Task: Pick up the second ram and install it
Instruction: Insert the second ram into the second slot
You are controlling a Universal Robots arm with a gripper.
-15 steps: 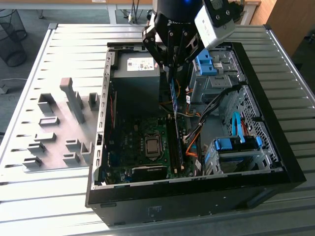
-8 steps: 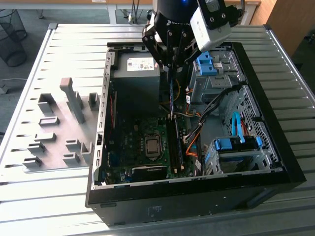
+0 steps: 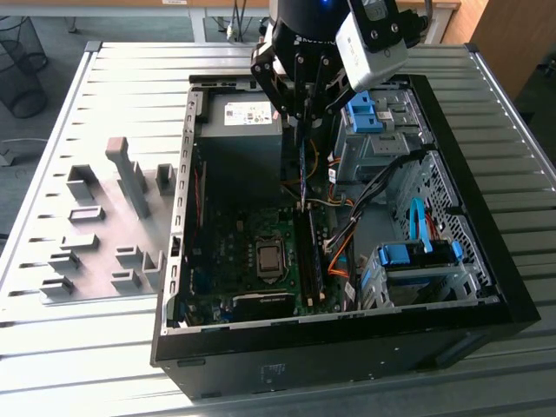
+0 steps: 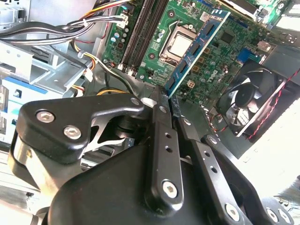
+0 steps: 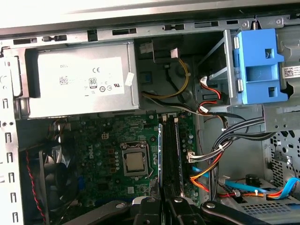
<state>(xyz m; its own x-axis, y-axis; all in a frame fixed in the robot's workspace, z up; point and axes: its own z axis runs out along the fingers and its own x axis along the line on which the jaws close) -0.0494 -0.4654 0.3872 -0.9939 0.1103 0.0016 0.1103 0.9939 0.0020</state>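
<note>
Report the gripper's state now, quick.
Gripper: shut on the second ram, holding it by one end above the motherboard inside the open computer case.

The memory stick is blue-green with dark chips, the motherboard green, the drive clip bright blue, the gripper black.

Second ram near end hidden between the fingers.

Overhead exterior; wrist views near motherboard
</note>
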